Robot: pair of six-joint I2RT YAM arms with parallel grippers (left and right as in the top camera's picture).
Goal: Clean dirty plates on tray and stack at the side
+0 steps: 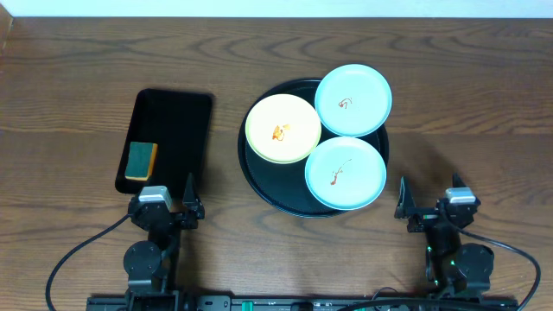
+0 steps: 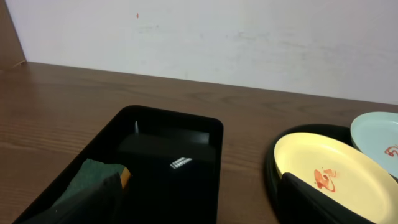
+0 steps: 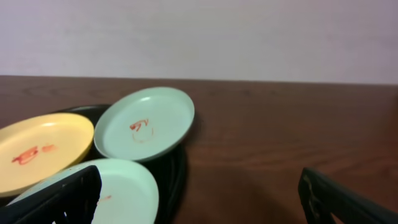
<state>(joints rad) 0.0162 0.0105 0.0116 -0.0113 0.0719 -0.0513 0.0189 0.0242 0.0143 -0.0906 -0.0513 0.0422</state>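
Observation:
Three plates lie on the round black tray (image 1: 259,186): a pale yellow plate (image 1: 282,128) at the left, a mint plate (image 1: 352,99) at the back right and a mint plate (image 1: 345,173) at the front, each with an orange-brown smear. My left gripper (image 1: 164,200) is open and empty at the front left, near the rectangular tray. My right gripper (image 1: 429,203) is open and empty, to the right of the round tray. The right wrist view shows the yellow plate (image 3: 40,149), the far mint plate (image 3: 146,130) and the near mint plate (image 3: 127,190) ahead of the open fingers (image 3: 202,205).
A smaller rectangular black tray (image 1: 168,130) lies at the left with a green-and-orange sponge (image 1: 141,160) in its near corner. The left wrist view shows the rectangular tray (image 2: 168,143), the sponge (image 2: 93,177), the yellow plate (image 2: 336,174) and my open fingers (image 2: 199,211).

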